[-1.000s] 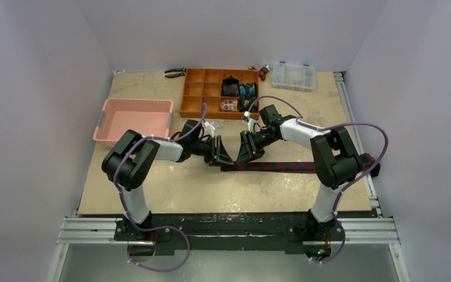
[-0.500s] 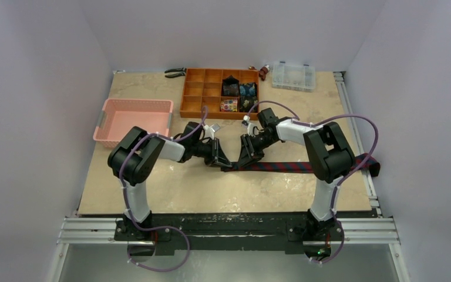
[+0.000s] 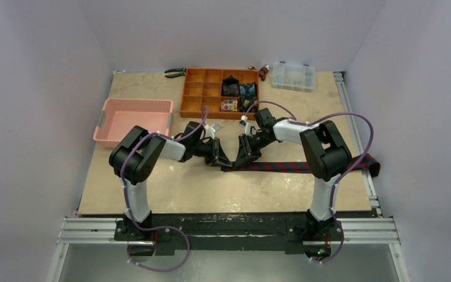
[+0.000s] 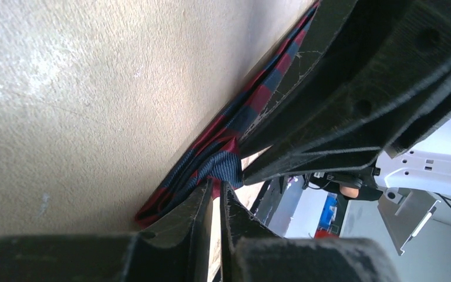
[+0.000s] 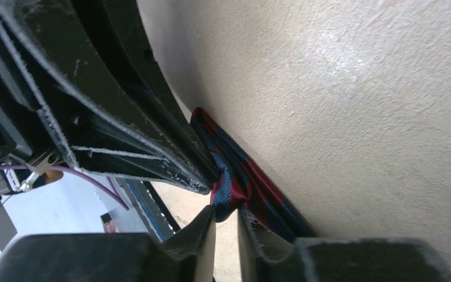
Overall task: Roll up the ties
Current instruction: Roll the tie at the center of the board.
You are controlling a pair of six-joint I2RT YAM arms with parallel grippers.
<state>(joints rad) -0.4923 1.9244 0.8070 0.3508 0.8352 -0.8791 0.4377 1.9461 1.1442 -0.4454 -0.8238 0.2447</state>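
a beige, stone-mottled table (image 3: 170, 182) fills the view from above. on it lie a pink plastic basket (image 3: 138, 101) with slotted walls and an orange tray (image 3: 191, 94) split into square compartments, four of them on its right side holding small rolled ties (image 3: 230, 87). a long, flat striped tie (image 3: 293, 166), woven navy with red diagonals, runs from the table's centre to its right edge.

compared with a second ago, both arms have sunk slightly over the tie's left end, and both pincers have narrowed onto it.

the two arms reach inward, elbows raised, wrists angled down so that they meet nose to nose. the left pincer (image 4: 216, 187), nearly pressed together, pinches a bunched fold of the tie's end. the right pincer (image 5: 226, 214) nips the same crumpled fold from the opposite side.
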